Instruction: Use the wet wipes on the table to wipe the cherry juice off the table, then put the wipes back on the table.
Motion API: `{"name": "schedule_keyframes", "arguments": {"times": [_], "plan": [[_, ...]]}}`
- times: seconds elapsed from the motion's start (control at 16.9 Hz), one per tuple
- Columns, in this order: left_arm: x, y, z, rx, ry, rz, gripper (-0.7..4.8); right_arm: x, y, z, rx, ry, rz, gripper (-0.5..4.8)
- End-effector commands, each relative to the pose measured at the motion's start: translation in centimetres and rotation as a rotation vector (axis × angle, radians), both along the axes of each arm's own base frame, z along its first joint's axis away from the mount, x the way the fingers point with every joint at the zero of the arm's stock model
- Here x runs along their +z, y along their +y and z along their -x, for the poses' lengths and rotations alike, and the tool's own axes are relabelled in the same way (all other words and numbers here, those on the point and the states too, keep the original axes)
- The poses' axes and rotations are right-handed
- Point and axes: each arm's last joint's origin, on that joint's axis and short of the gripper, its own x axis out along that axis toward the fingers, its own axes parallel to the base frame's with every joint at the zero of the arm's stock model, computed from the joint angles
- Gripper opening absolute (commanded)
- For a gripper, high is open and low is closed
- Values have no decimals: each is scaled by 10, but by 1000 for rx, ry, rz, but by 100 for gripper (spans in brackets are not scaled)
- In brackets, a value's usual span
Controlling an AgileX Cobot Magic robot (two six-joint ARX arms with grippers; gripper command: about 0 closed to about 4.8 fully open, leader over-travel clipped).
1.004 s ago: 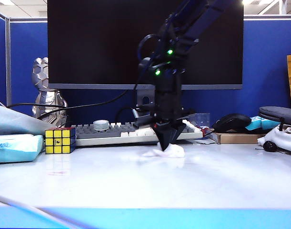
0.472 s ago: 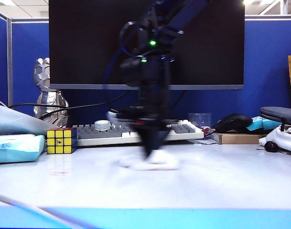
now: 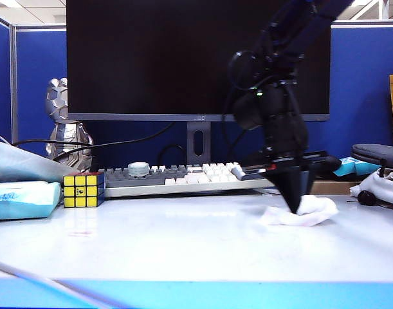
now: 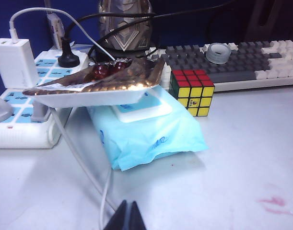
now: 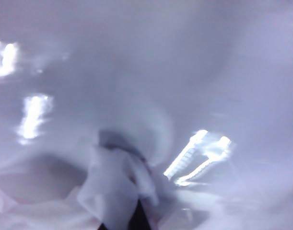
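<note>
My right gripper points down at the white table, right of centre, shut on the wet wipes, a crumpled white lump pressed to the surface. The right wrist view is blurred; it shows the wipes bunched around the dark tips of the right gripper. A small pinkish-red smear of cherry juice lies on the table in the left wrist view. My left gripper hangs shut and empty over the table near a white cable, far from the wipes.
A colour cube, a light-blue tissue pack and a keyboard line the back, under a monitor. A foil-lined plate with cherries rests over the pack beside a power strip. A mouse and white fabric sit far right.
My right gripper dragged the wipes first leftward, then far to the right across the table. The left gripper has not moved.
</note>
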Motion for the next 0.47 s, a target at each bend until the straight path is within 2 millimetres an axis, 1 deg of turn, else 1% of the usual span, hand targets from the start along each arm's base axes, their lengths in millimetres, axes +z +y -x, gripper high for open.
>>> {"name": "schedule_keyframes", "arguments": {"times": [0.06, 0.12, 0.18, 0.24, 0.3, 0.35, 0.41, 0.47], "plan": [[-1, 0, 0, -10, 7, -7, 5, -23, 5, -1, 30, 63, -88, -1], [-1, 0, 0, -10, 7, -7, 5, -23, 18, 5, 50, 107, -158, -1], [-1, 0, 0, -9, 7, -6, 5, -22, 28, 10, 70, 127, -188, -1], [-1, 0, 0, -10, 7, -7, 5, -22, 34, 13, 81, 135, -205, -1], [-1, 0, 0, -10, 7, -7, 5, -22, 46, 19, 103, 149, -232, -1], [-1, 0, 0, -10, 7, -7, 5, -21, 52, 22, 118, 149, -235, -1], [-1, 0, 0, -10, 7, -7, 5, -17, 63, 27, 145, 141, -236, -1], [-1, 0, 0, -9, 7, -6, 5, -11, 67, 29, 159, 129, -238, -1]]}}
